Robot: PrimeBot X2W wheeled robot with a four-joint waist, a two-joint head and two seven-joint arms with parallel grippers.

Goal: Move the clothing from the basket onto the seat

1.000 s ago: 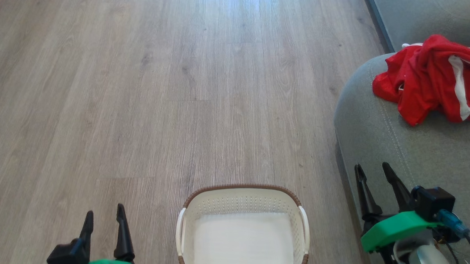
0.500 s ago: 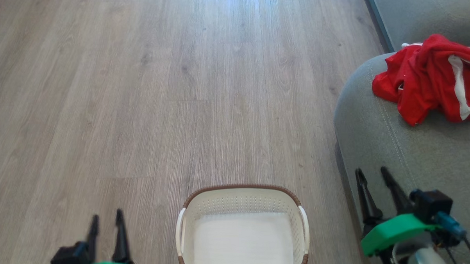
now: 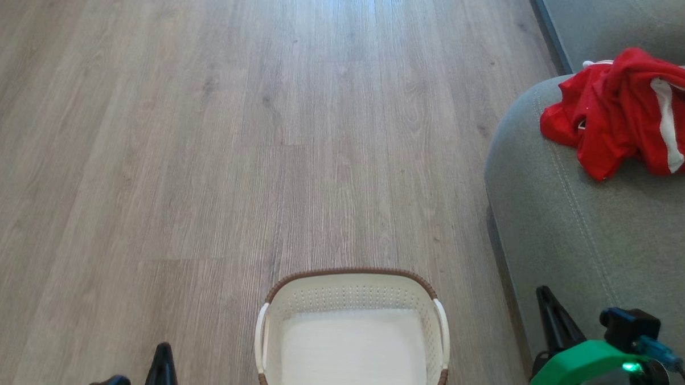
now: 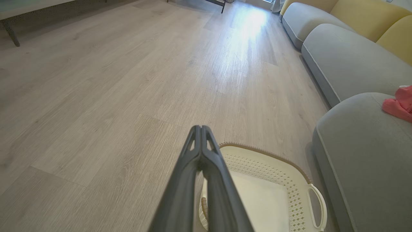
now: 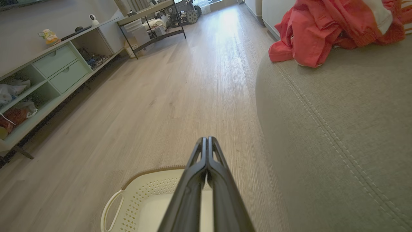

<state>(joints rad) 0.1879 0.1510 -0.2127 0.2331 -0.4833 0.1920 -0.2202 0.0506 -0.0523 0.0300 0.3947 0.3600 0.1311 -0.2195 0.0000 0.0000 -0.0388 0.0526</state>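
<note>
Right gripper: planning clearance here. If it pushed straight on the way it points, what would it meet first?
Probably the wooden floor, just past the basket; the seat lies close alongside, though depth is unclear.

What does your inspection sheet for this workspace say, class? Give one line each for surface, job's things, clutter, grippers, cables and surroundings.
Surface: wood-look floor, no clothes seen on it.
Job's things: clothing lies crumpled on the seat; basket stands on the floor beside the seat, with no clothes in it.
Clutter: shelf along the wall with bags and small items.
Grippers: left gripper shut, holding nothing; right gripper shut, holding nothing.
Cables: cable with a blue plug at the right wrist.
Surroundings: more grey and yellow sofa cushions; a dark-framed table further off.
</note>
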